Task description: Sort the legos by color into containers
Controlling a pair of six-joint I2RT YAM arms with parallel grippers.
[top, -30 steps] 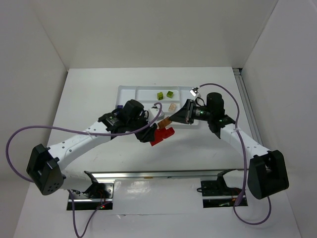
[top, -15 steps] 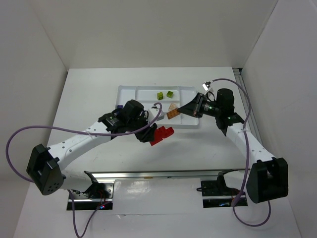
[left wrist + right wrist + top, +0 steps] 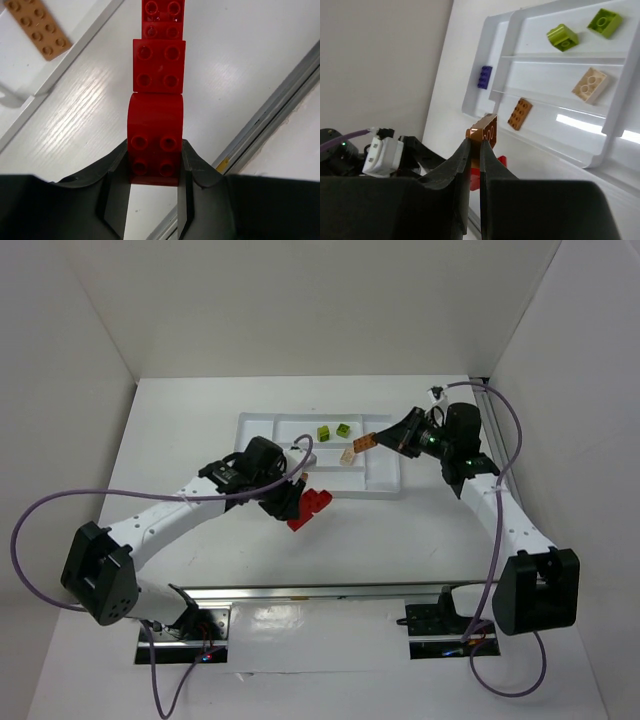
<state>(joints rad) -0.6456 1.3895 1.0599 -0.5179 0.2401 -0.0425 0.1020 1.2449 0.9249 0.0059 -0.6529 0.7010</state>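
My left gripper (image 3: 292,506) is shut on one end of a row of red legos (image 3: 306,508), held just in front of the white tray (image 3: 256,421). In the left wrist view the jaws (image 3: 155,156) clamp the rounded end brick of the red row (image 3: 158,75). My right gripper (image 3: 380,440) is shut on a thin orange brick (image 3: 364,442), held above the tray's right part; the right wrist view shows this brick (image 3: 485,131) between the closed fingers (image 3: 476,146). The tray (image 3: 545,70) holds two lime green bricks (image 3: 562,37) (image 3: 605,20), a purple brick (image 3: 485,77) and an orange plate (image 3: 520,113).
A tan brick (image 3: 348,455) lies in a middle compartment of the tray, and it also shows in the right wrist view (image 3: 590,84). A metal rail (image 3: 330,590) runs along the table's near edge. White walls enclose the table on three sides.
My right gripper has moved back and to the right with the orange brick, now above the tray. My left gripper has shifted slightly left and lower with the red row.
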